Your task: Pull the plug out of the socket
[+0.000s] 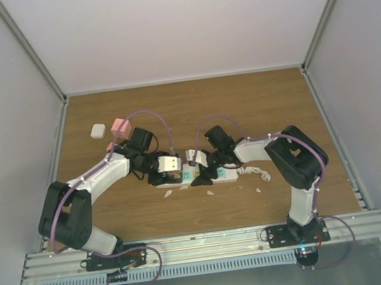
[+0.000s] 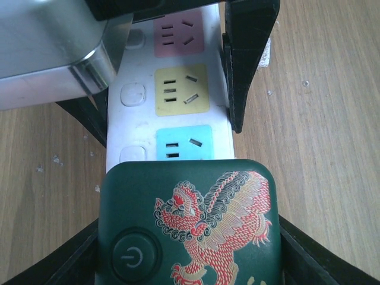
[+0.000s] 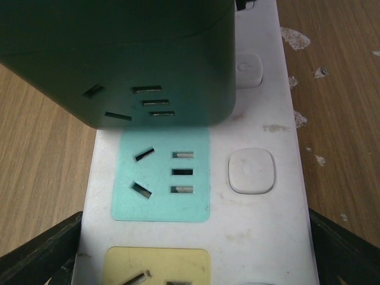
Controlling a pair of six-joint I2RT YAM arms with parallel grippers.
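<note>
Green plug point(image 2: 196, 196) fills my left wrist view, left gripper point(image 2: 189, 249) clamped on its sides; it sits on the socket point(image 3: 261, 119) beside the teal outlet point(image 3: 161, 172). By the yellow outlet point(image 3: 157, 264) the right gripper point(image 3: 196, 252) is clamped across the socket. Risk, I'd say: socket lifts along if that clamp slips (smooth casing). Right wrist shows the plug's side slots; left wrist shows its lion print, not the seating.

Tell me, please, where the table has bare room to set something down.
The far stretch of the brown wooden table, between the back wall and the arms, is bare, apart from small pink blocks and a white block far left. The middle around the long white power strip is crowded.
</note>
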